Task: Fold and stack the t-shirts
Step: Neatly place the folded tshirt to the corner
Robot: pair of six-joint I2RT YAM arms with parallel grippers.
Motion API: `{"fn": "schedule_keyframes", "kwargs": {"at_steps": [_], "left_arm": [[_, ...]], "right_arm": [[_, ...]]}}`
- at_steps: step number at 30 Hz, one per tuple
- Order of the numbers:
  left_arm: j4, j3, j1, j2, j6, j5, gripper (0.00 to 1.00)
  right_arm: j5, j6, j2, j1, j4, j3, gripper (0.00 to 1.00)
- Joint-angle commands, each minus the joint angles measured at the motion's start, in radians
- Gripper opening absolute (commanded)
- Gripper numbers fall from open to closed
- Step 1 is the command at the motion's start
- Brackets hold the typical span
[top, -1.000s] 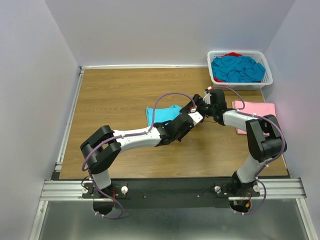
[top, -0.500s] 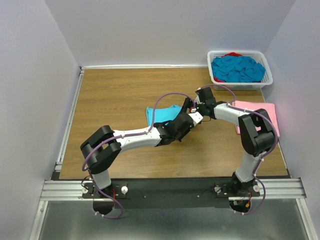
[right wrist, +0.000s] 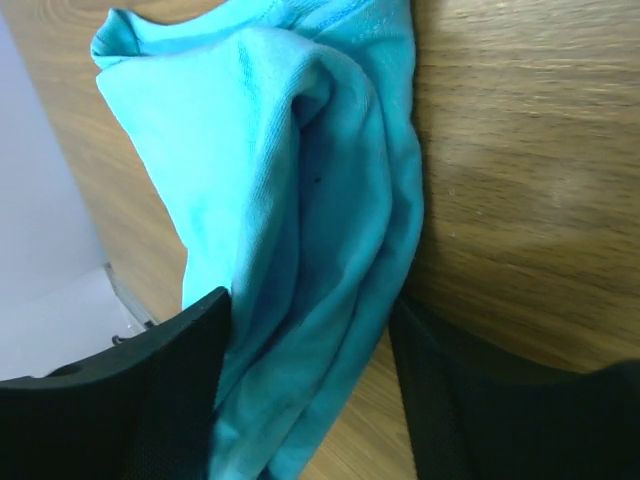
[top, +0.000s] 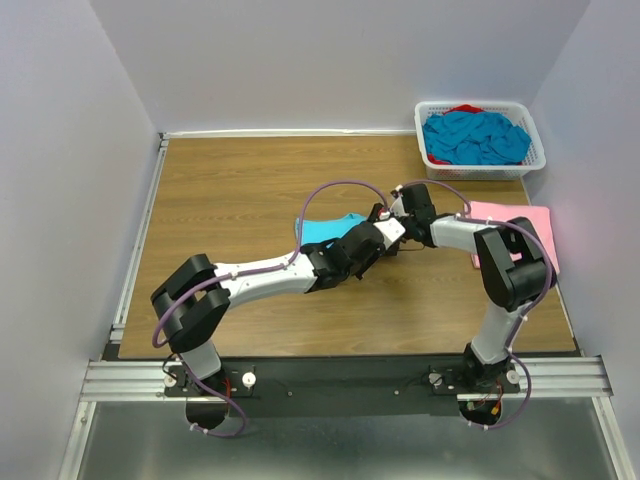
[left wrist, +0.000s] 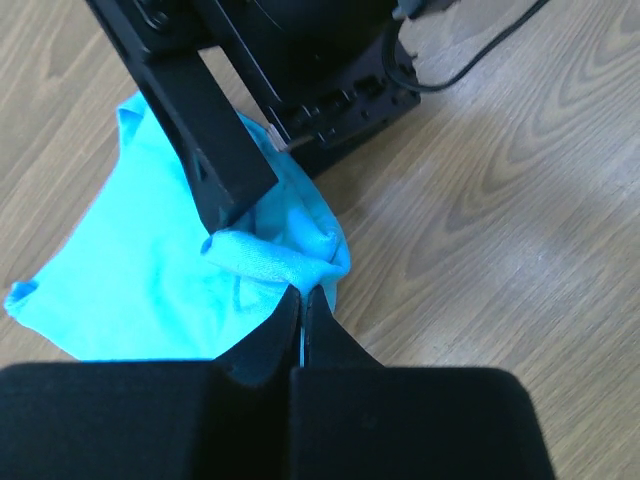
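We see one turquoise t-shirt (top: 325, 229) lying crumpled near the middle of the table (top: 220, 180), its cloth rumpled rather than flat. The left gripper (left wrist: 303, 296) is closed tight on a small fold at the shirt's right edge. The right gripper (right wrist: 308, 312) is open wide, with its two fingers (right wrist: 150, 390) on either side of a bunched fold of the same shirt. The two grippers meet just beside each other at that edge. To the right, a pink t-shirt (top: 522, 222) lies folded flat. At the far right corner, a white basket (top: 537, 140) holds a heap of turquoise t-shirts (top: 475, 138).
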Motion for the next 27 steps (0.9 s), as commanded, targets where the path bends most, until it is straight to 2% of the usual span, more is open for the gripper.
{"fn": "schedule_keyframes", "kwargs": {"at_steps": [1,6,7,9,10,12,13,14,17,18,20,21,22,23,24,27], "left_arm": [[0.021,-0.005,0.002,-0.041,-0.007,-0.016,0.00],[0.025,-0.005,0.002,-0.033,-0.010,-0.005,0.00],[0.024,-0.005,0.003,-0.032,-0.010,-0.004,0.00],[0.027,-0.005,0.002,-0.029,-0.016,0.006,0.00],[0.027,-0.005,0.002,-0.029,-0.020,0.013,0.00],[0.026,-0.003,0.000,-0.033,-0.026,0.024,0.00],[0.027,-0.003,0.000,-0.044,-0.035,0.030,0.01],[0.026,-0.005,0.000,-0.052,-0.036,0.032,0.03],[0.015,-0.003,0.003,-0.102,-0.046,0.015,0.19],[-0.011,0.006,0.003,-0.134,-0.050,0.003,0.32],[-0.046,0.023,0.014,-0.171,-0.052,-0.034,0.43],[-0.078,0.038,0.037,-0.193,-0.043,-0.040,0.53],[-0.089,0.043,0.052,-0.239,-0.037,-0.042,0.57],[-0.102,0.046,0.098,-0.265,-0.027,-0.042,0.66],[-0.106,0.047,0.098,-0.292,-0.023,-0.042,0.70],[-0.108,0.043,0.285,-0.423,-0.006,-0.005,0.75]], "right_arm": [[-0.053,0.032,0.067,0.003,0.051,-0.053,0.69],[-0.062,0.030,0.082,0.003,0.071,-0.048,0.57],[-0.060,0.026,0.082,0.003,0.071,-0.048,0.49],[-0.050,0.010,0.071,0.001,0.068,-0.056,0.42],[-0.047,0.004,0.064,0.001,0.069,-0.058,0.27],[-0.028,-0.033,0.035,0.000,0.061,-0.065,0.16],[-0.019,-0.046,0.024,-0.002,0.054,-0.067,0.07],[-0.007,-0.063,0.009,-0.003,0.040,-0.062,0.04],[0.099,-0.164,-0.044,-0.005,-0.070,-0.030,0.01],[0.126,-0.216,-0.071,-0.003,-0.131,-0.013,0.01],[0.185,-0.266,-0.096,-0.003,-0.187,0.001,0.01],[0.243,-0.310,-0.111,-0.005,-0.228,0.005,0.01],[0.269,-0.330,-0.134,-0.003,-0.248,0.011,0.01],[0.322,-0.368,-0.146,-0.005,-0.282,0.014,0.01],[0.349,-0.390,-0.154,-0.003,-0.299,0.021,0.01],[0.479,-0.454,-0.171,-0.003,-0.377,0.054,0.01]]}}
